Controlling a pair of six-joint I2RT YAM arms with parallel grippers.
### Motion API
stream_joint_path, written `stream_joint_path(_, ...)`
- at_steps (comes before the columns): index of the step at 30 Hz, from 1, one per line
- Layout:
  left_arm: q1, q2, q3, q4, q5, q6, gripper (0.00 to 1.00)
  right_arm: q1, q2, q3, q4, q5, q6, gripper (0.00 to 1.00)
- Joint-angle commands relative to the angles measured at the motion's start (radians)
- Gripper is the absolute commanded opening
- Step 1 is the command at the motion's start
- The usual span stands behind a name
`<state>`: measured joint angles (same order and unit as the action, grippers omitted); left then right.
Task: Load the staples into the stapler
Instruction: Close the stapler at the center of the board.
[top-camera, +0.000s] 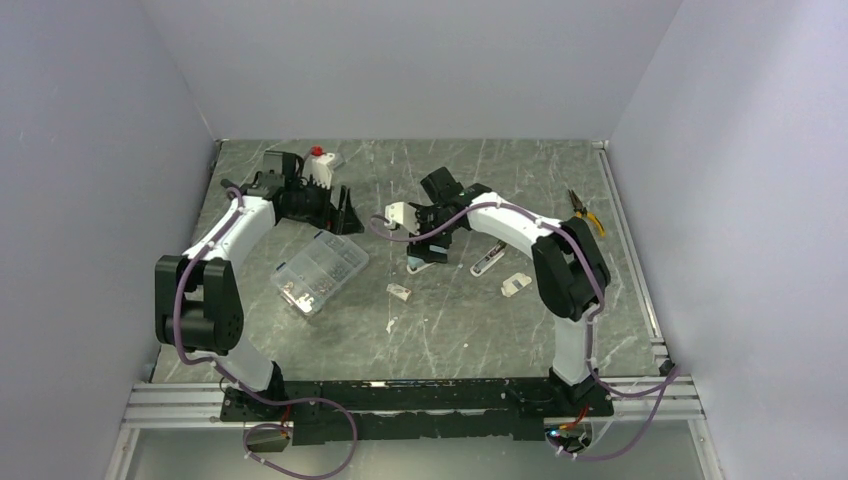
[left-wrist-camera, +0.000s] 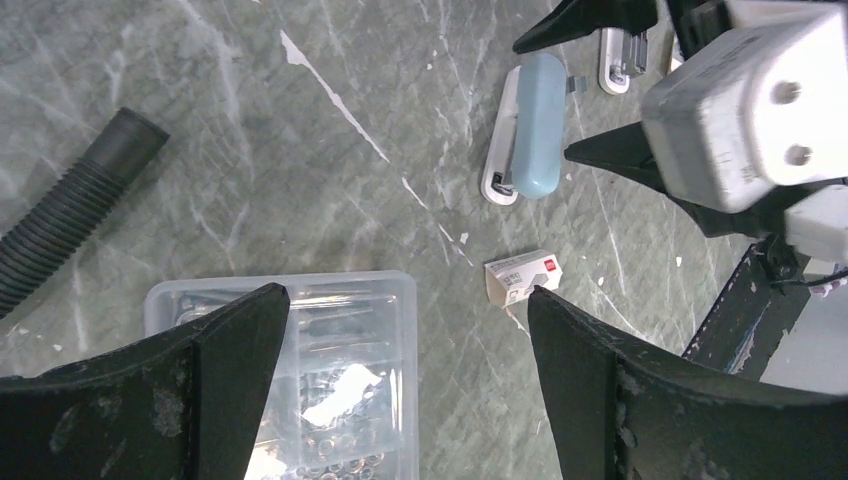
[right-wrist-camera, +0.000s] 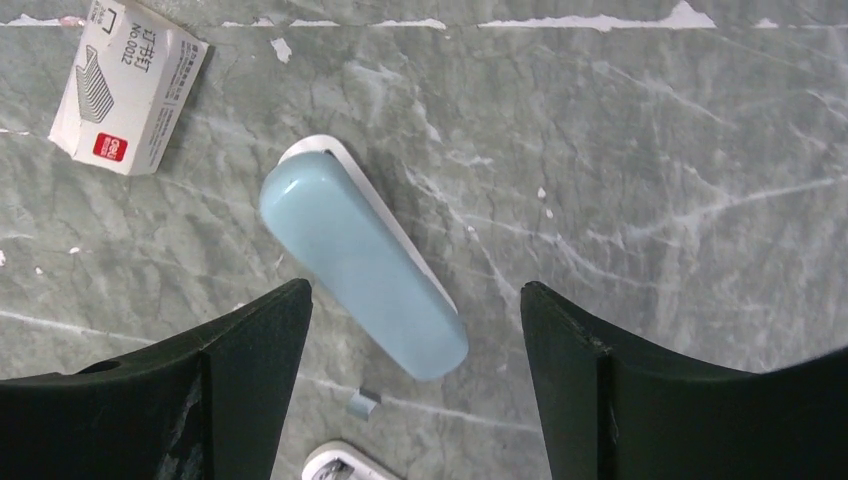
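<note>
A light-blue stapler (right-wrist-camera: 365, 265) on a white base lies closed and flat on the marble table, also seen as the blue stapler (left-wrist-camera: 535, 125). My right gripper (right-wrist-camera: 415, 330) hangs open just above it, with the stapler's near end between the fingers but untouched. The staples, a small white box with a red mark (right-wrist-camera: 130, 85), lie a short way off, loose on the table (left-wrist-camera: 522, 275). A tiny loose staple strip (right-wrist-camera: 363, 402) rests beside the stapler's end. My left gripper (left-wrist-camera: 400, 340) is open and empty, hovering just behind the clear case.
A clear compartment case (top-camera: 320, 270) sits left of centre. A second white stapler (top-camera: 487, 262) and a white piece (top-camera: 515, 285) lie to the right, with pliers (top-camera: 585, 212) at the far right. A red-capped bottle (top-camera: 318, 160) stands at the back left. A black ribbed hose (left-wrist-camera: 70, 215) runs nearby.
</note>
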<state>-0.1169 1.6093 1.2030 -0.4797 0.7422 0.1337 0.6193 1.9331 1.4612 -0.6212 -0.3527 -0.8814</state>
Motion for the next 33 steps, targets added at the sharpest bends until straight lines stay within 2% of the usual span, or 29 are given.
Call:
stream_joint_path(1,0.028,-0.012,0.027,0.008,0.042,-0.022,0.95,0.003,0.057,0.075,-0.033,-0.069,-0.044,0.78)
stream_joint_path(4,0.039,-0.016,0.015,0.001,0.02,-0.019,0.95,0.004,0.081,0.066,-0.023,-0.095,0.012,0.7)
stream_joint_path(7,0.046,-0.004,0.02,-0.026,-0.007,-0.014,0.95,0.004,0.054,-0.013,0.046,-0.09,0.087,0.6)
stream_joint_path(12,0.046,0.038,0.063,-0.081,0.032,-0.039,0.95,0.013,0.009,-0.133,0.137,-0.032,0.179,0.53)
stream_joint_path(16,0.046,0.037,0.069,-0.074,0.068,-0.042,0.95,0.004,-0.018,-0.187,0.178,0.008,0.171,0.51)
stream_joint_path(20,0.046,0.033,0.056,-0.043,0.097,-0.064,0.95,-0.001,-0.016,-0.181,0.178,0.006,0.173,0.38)
stream_joint_path(23,0.046,0.048,0.053,-0.006,0.151,-0.103,0.95,-0.002,-0.033,-0.178,0.195,0.005,0.212,0.2)
stream_joint_path(27,0.046,0.082,0.067,0.073,0.274,-0.23,0.95,-0.009,-0.109,-0.192,0.239,0.016,0.284,0.04)
stream_joint_path(29,0.039,0.111,0.096,0.09,0.349,-0.283,0.95,-0.012,-0.161,-0.194,0.252,0.014,0.325,0.0)
stream_joint_path(33,-0.006,0.201,0.193,0.02,0.451,-0.338,0.95,-0.016,-0.271,-0.197,0.266,-0.002,0.383,0.0)
